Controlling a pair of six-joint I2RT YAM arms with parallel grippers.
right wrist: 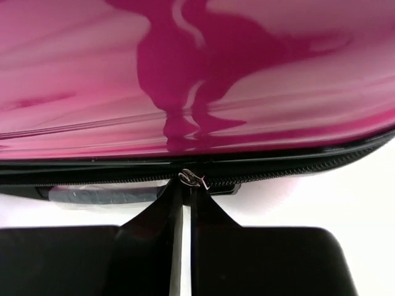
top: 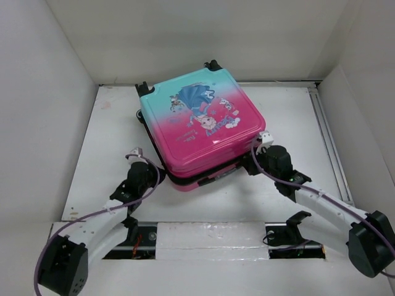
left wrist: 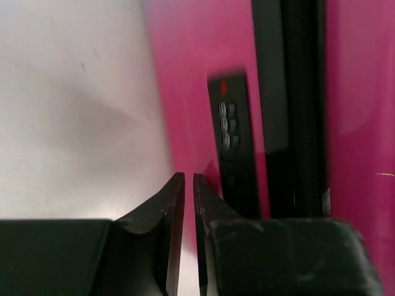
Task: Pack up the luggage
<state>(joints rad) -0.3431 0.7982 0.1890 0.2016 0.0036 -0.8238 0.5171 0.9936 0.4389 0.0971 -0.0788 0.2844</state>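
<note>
The luggage [top: 200,126] is a glossy hard shell with rounded corners, teal at the far end fading to hot pink near the arms, with a cartoon print on its top. It lies flat and skewed on the white desk [top: 290,123], printed side up. Black wheels [top: 143,87] stick out at its far corners. A black zipper band [right wrist: 296,169] runs round its side, and a matte black lock panel [left wrist: 233,135] with small dials is set in the pink wall.

White walls [top: 49,92] box the desk in on three sides. Lilac cables [top: 92,217] loop along both arms.

The left jaws are pressed almost together on nothing, their tips just beside the pink wall close to the lock panel. The right jaws sit at the case's near right edge, closed and pinching the small metal zipper pull [right wrist: 192,179].
</note>
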